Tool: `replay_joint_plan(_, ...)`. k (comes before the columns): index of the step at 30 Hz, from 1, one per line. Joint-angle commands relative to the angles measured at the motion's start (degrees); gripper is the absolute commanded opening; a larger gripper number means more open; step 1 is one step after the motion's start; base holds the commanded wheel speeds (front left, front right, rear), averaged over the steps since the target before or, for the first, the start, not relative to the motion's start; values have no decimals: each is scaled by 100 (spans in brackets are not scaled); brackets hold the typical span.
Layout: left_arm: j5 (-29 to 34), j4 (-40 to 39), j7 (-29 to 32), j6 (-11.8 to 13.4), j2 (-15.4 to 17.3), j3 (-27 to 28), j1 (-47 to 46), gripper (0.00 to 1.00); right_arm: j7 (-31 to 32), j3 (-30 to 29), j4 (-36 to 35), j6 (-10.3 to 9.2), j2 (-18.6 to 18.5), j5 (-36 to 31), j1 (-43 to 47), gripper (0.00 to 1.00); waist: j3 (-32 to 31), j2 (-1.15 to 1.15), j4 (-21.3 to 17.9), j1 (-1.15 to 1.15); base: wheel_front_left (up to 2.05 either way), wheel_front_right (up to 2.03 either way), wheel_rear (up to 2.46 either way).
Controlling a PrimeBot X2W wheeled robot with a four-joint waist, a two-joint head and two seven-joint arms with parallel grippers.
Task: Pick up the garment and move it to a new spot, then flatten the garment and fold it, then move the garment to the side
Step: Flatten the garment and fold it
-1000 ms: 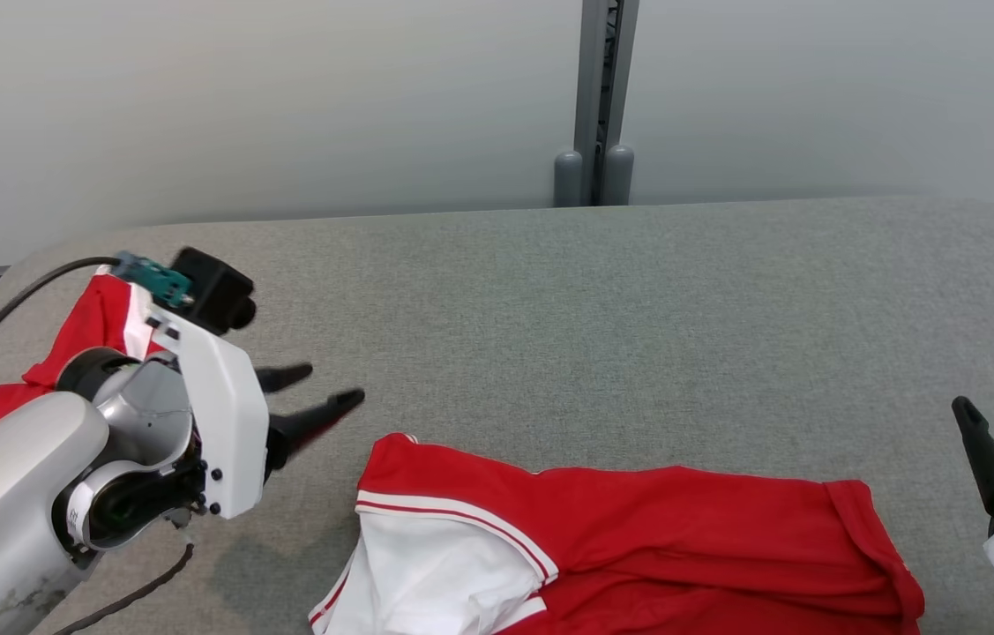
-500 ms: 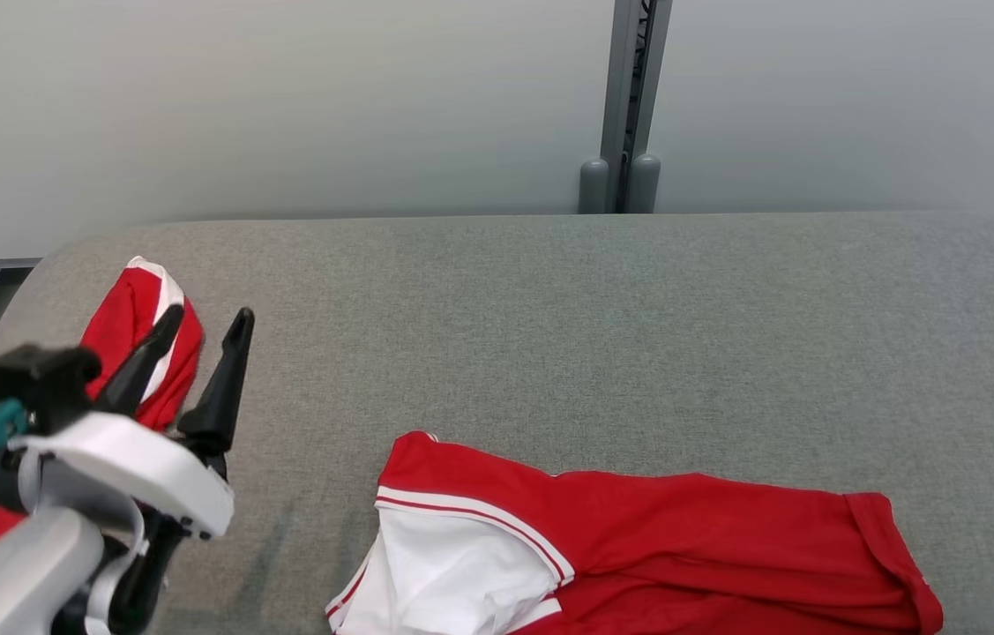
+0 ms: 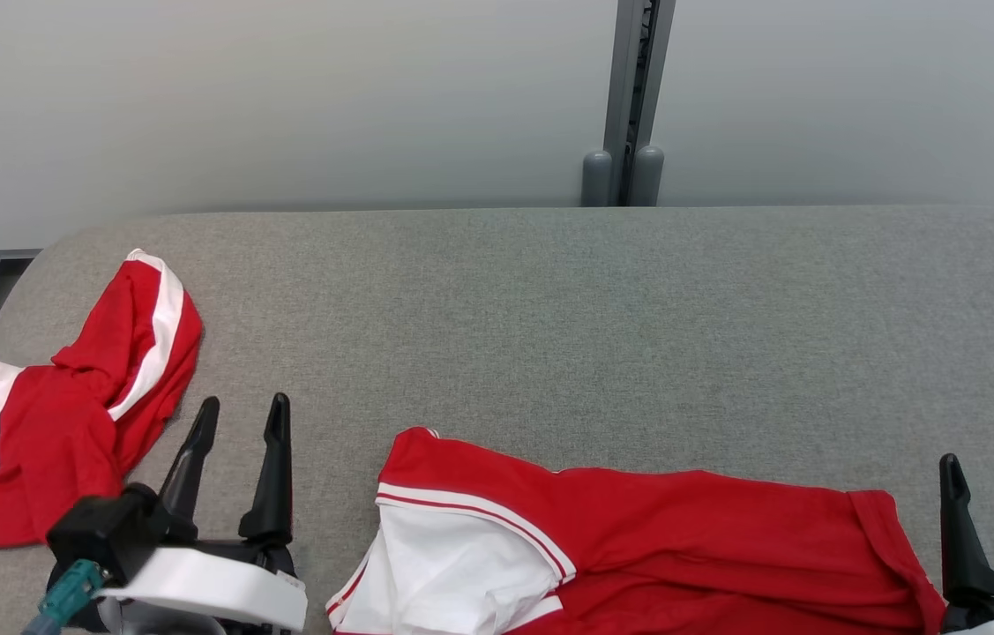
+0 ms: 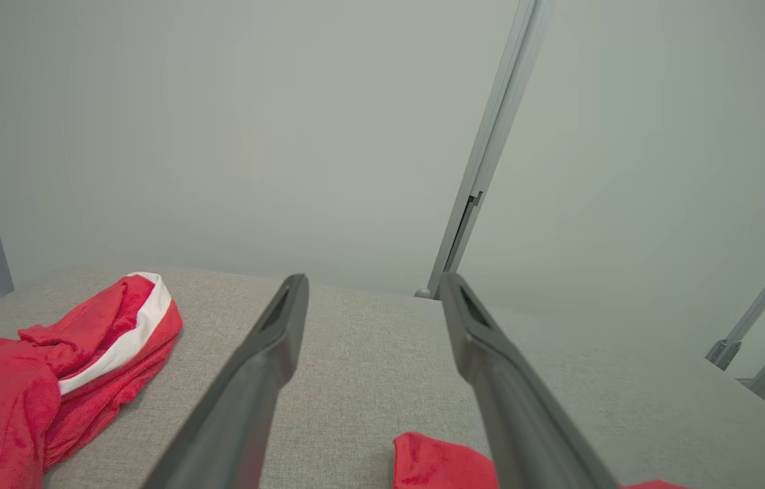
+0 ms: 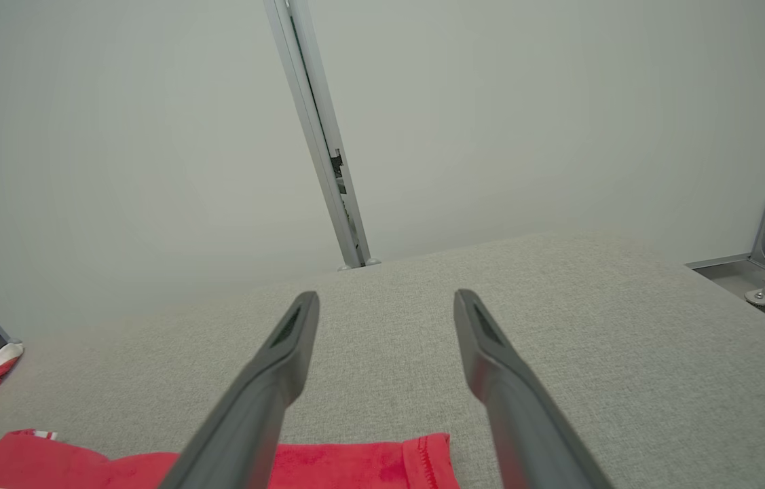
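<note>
My left gripper (image 3: 243, 401) and right gripper (image 3: 985, 463) both stand wide and empty. The red shirt (image 3: 655, 538) lies rumpled between them. It looks soft, light and floppy, so I'd pinch the hemmed edge nearest each gripper.

Head overhead; wrists well above table (image 3: 549, 291)

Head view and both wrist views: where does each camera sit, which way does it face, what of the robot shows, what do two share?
Head view: on the head, facing down at the table; left hand and right hand show, open.
Left wrist view: left wrist, facing along its fingers over the table to the wall.
Right wrist view: right wrist, facing likewise along its fingers.
Shared: both wrist views catch the edge of the flat garment and the grey post.
</note>
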Motion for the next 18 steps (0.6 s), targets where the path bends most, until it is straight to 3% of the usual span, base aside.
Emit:
replay_joint_plan(1, 142, 54, -8, -81, -78, 102, 122, 100, -69, 8, 25, 2, -71, 44, 61, 100, 3, 0, 6, 0, 0, 0, 0)
replay_joint_plan(6, 687, 265, -9, -511, -577, 479, 385, 100, -110, 3, 146, 2, -118, 73, 77, 100, 14, 0, -12, 0, 0, 0, 0)
replay_joint_plan(12, 1024, 478, -9, -919, -890, 720, 436, 100, 81, -53, 275, 2, -240, 116, -11, 100, -12, 0, -50, 0, 0, 0, 0)
replay_joint_plan(18, 1230, 601, -10, -1155, -1067, 816, 344, 100, 921, -128, 783, 2, -320, 399, -70, 100, 42, 0, -64, 0, 0, 0, 0)
